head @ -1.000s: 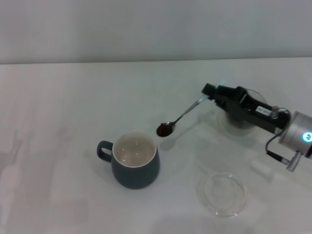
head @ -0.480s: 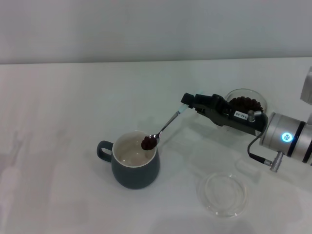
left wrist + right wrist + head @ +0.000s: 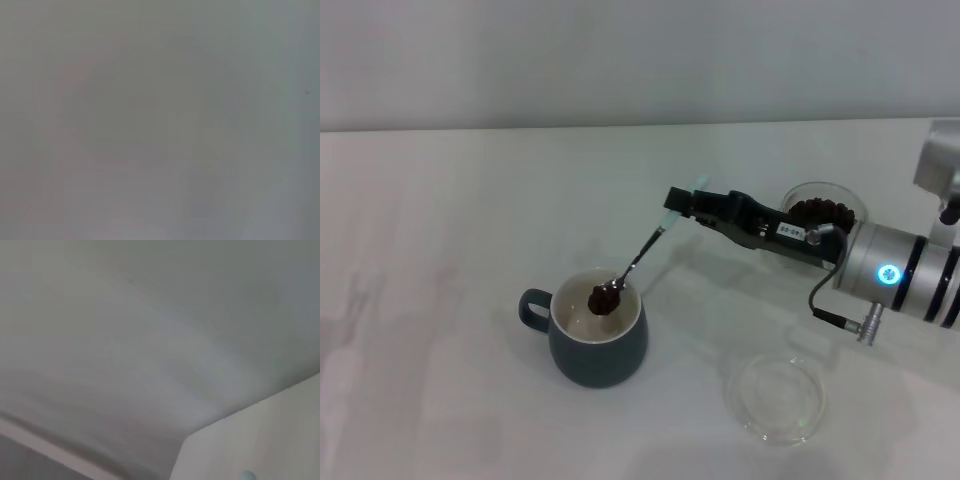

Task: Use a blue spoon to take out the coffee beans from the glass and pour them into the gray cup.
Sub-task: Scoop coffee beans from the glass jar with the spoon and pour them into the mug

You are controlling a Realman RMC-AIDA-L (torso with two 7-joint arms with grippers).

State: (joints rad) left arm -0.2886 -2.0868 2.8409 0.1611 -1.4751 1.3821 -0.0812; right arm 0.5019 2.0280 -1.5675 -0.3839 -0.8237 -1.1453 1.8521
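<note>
In the head view my right gripper [image 3: 678, 205] is shut on the pale handle end of the blue spoon [image 3: 638, 258]. The spoon slopes down to the left, and its bowl, heaped with coffee beans [image 3: 604, 298], hangs over the cream inside of the gray cup [image 3: 597, 330]. The glass [image 3: 825, 212] stands behind my right arm at the right, with dark beans showing inside it. The right wrist view shows only blank surface and a tip of the spoon handle [image 3: 247, 474]. My left gripper is out of view; its wrist view is blank.
A flat clear glass saucer [image 3: 775, 396] lies on the white table [image 3: 440, 250] at the front right, below my right arm. The gray cup's handle points left.
My right arm has swung left from the glass, carrying the loaded spoon from beside the gray cup to over its opening.
</note>
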